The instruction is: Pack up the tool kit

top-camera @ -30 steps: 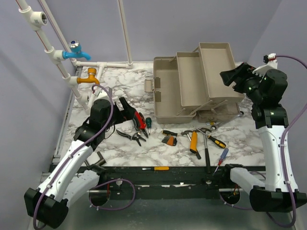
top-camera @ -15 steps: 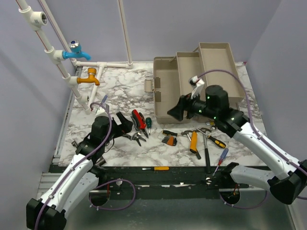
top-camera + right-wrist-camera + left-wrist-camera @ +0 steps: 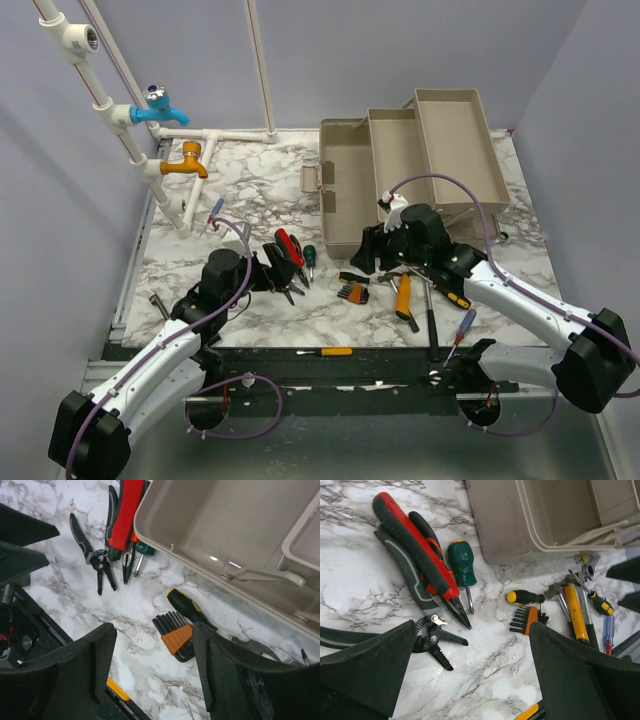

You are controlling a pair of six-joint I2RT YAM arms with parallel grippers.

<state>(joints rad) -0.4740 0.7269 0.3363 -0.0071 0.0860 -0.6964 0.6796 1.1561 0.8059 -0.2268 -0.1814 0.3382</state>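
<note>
You have hardly started packing: the toolbox (image 3: 345, 195) stands open at the back of the worktop (image 3: 255, 175), its trays bare, while pliers (image 3: 415, 545), hex keys (image 3: 176, 636) and the other tools lie loose before it. Left gripper (image 3: 472, 630) and right gripper (image 3: 154, 627) hover with jaws wide, holding nothing.

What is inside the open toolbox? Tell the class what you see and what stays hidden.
Its main compartment and both fold-out trays show bare beige floors, no tools. The space beneath the trays and the near corner behind the right arm are covered.
</note>
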